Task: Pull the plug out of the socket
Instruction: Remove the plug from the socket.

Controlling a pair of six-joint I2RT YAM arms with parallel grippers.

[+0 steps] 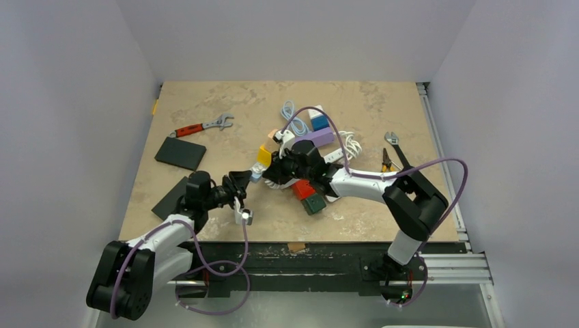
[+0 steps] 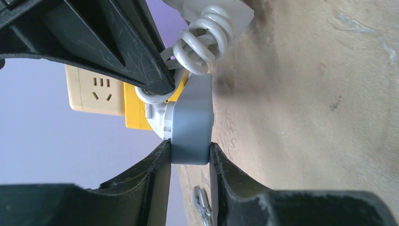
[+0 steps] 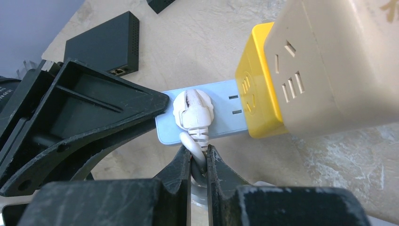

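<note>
The socket (image 3: 228, 106) is a flat pale blue block held up off the table, joined to a yellow cube (image 3: 256, 80) and a beige cube (image 3: 339, 61). A white plug (image 3: 194, 110) sits pushed into the blue block's face, and its white cord runs down between my right fingers. My right gripper (image 3: 199, 157) is shut on that cord just below the plug. My left gripper (image 2: 189, 155) is shut on the end of the socket (image 2: 190, 127); the white coiled cord (image 2: 202, 44) lies beyond it. In the top view both grippers, left (image 1: 244, 183) and right (image 1: 276, 167), meet mid-table.
A red-handled wrench (image 1: 203, 126) and two black boxes (image 1: 180, 153) (image 1: 171, 198) lie to the left. Red and green blocks (image 1: 311, 198), a purple block (image 1: 314, 137), a blue cube (image 1: 319, 123) and pliers (image 1: 388, 160) crowd the right. The table's front edge is near the arm bases.
</note>
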